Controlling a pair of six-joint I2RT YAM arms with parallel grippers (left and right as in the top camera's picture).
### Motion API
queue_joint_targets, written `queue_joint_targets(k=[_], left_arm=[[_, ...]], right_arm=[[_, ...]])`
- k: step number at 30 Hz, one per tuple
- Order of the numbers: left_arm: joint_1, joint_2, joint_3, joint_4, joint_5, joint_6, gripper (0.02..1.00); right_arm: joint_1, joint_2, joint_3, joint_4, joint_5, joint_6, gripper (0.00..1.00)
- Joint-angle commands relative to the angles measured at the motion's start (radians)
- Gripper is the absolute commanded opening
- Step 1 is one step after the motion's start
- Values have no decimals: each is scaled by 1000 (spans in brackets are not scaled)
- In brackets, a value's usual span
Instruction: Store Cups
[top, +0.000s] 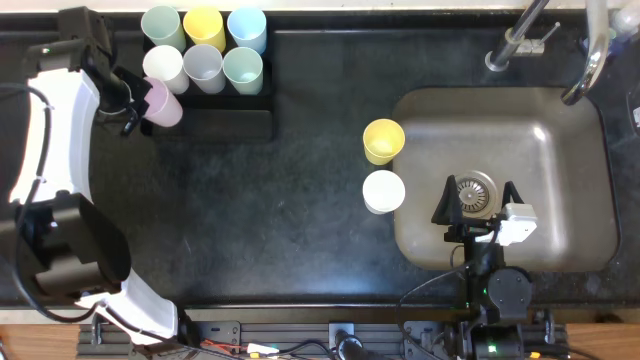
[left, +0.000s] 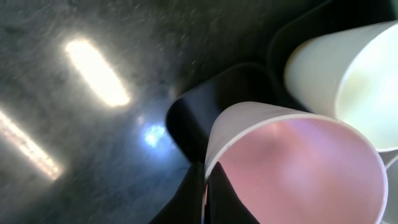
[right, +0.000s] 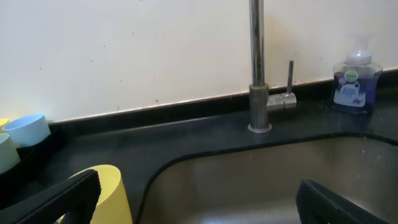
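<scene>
Top view, left pincer (top: 141, 101) holding pink cup (top: 165, 104)

A kitchen: dark stone table (top: 300, 200) with steel sink (top: 560, 130), tap (right: 256, 68), soap bottle (right: 356, 84).

Top view: even overhead light. Dark countertop (top: 300, 200) matte, speckled, shadows faint. Sink (top: 560, 130) basin shows soft sheen on walls.
Left wrist view: long bright glare streaks on countertop, ceiling lamps reflected. Pink cup (left: 292, 168) close to lens, soft-edged, interior evenly lit.
Right wrist view: wall (right: 124, 50) bright, uniform. Faucet (right: 256, 62) carries thin vertical highlight.
</scene>
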Motion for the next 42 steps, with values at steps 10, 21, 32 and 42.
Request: queue_joint_targets(k=[10, 21, 32, 42], left_arm=[[8, 55, 6, 5, -58, -29, 36], [-10, 80, 6, 18, -84, -38, 36], [-35, 110, 5, 31, -84, -61, 36], [-36, 98, 5, 11, -84, -60, 1000]], right_arm=[[5, -6, -13, 6, 4, 4, 996], [5, -6, -13, 6, 4, 4, 998], [5, -6, -13, 6, 4, 4, 996], [5, -6, -13, 6, 4, 4, 996]])
